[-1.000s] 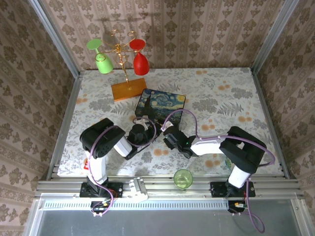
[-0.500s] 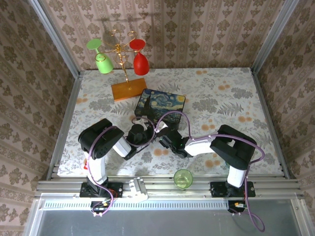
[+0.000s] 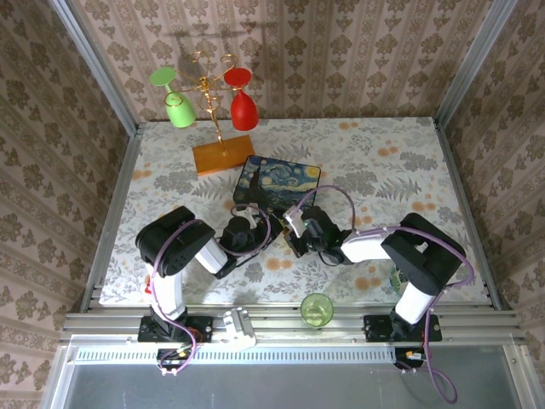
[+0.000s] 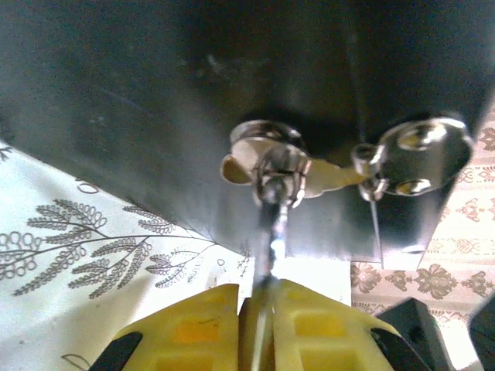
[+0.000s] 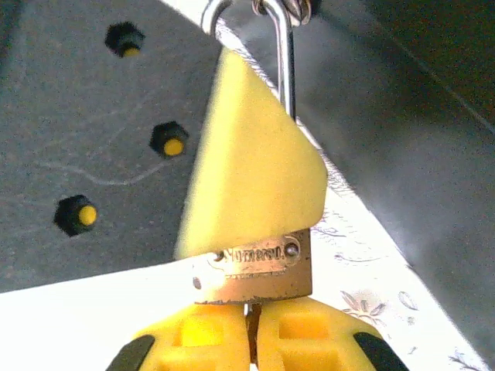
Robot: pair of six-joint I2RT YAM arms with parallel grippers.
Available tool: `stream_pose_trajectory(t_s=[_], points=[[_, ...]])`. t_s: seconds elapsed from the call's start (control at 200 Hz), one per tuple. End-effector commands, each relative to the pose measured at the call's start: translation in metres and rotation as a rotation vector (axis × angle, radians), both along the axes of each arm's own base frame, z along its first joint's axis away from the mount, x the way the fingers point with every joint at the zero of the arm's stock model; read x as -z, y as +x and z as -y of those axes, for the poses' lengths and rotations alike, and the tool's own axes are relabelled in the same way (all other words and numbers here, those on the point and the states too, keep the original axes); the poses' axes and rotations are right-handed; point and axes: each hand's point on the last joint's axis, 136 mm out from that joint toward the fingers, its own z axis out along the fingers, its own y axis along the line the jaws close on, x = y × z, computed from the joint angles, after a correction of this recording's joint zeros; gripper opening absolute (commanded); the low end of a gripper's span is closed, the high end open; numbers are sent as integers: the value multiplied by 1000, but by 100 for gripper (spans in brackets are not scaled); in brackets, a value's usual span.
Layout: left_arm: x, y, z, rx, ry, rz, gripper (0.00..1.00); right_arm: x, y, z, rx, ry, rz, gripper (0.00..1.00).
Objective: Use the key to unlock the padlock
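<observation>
The brass padlock hangs by its silvery shackle from the clasp of the dark blue painted box. My right gripper is shut just under the padlock's bottom, with a thin sliver of the key between its yellow fingers. My left gripper is shut on the padlock from the other side. One of its fingers covers the top of the brass body. In the left wrist view the shackle runs edge-on up to the clasp ring. From above, both grippers meet at the box's near side.
A round silver clasp plate sits on the box wall beside the ring. A wooden stand holding a green and a red glass is behind the box. A green cup sits at the table's near edge between the arm bases.
My right arm has shifted, its gripper moving a little towards the box and its forearm swinging right. The left arm has held still.
</observation>
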Motion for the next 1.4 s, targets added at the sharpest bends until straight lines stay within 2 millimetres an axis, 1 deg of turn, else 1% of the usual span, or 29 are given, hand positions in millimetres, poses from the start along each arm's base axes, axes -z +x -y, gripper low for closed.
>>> stream_pose_trajectory(t_s=[0.0, 0.085, 0.175, 0.385, 0.435, 0.53, 0.55, 0.605, 0.64, 0.79, 0.85, 0.935, 0.985, 1.06, 1.165, 1.285, 1.315, 1.395], points=[[-15, -3, -2, 2, -32, 32, 0, -30, -6, -13, -69, 308, -153, 6], [-13, -4, -3, 7, -27, 31, 0, -36, -9, -18, -120, 409, -239, 6], [-11, -5, -3, 11, -27, 29, 0, -36, -12, -23, -149, 436, -284, 6], [-7, -5, -9, -1, -6, 34, 0, -34, -9, -10, -108, 471, -321, 8], [-6, -5, -9, 6, -5, 31, 4, -33, -9, -9, -104, 467, -321, 8], [0, -6, -11, -1, 10, 24, 14, -31, -7, -9, -91, 463, -320, 6], [1, -6, -13, -8, 15, 23, 18, -31, -7, -9, -89, 462, -321, 5], [5, -5, -21, -34, 30, 20, 33, -30, -5, -8, -70, 453, -315, 5], [4, -4, -26, -48, 34, 23, 38, -27, -5, -6, -58, 440, -314, 4], [1, -3, -42, -81, 87, 34, 39, -13, -9, 1, -18, 393, -334, 4], [4, -3, -51, -90, 138, 29, 39, -9, -10, 5, -1, 385, -339, 4], [6, -1, -61, -92, 205, 39, 39, -6, -13, 8, 13, 387, -349, 4], [8, -1, -63, -73, 240, 43, 39, -9, -13, 8, 14, 415, -347, 4], [6, 1, -64, -68, 256, 60, 36, -8, -12, 6, 13, 422, -364, 8], [2, 1, -58, -19, 323, 96, 35, -3, -11, 5, 28, 420, -380, 11], [-16, 1, -48, 42, 461, 188, 37, 5, -9, 8, 66, 389, -388, 14], [-22, 2, -48, 45, 486, 215, 37, 9, -8, 11, 89, 371, -392, 19], [-35, 6, -51, 37, 519, 250, 38, 18, -5, 20, 138, 320, -385, 35]])
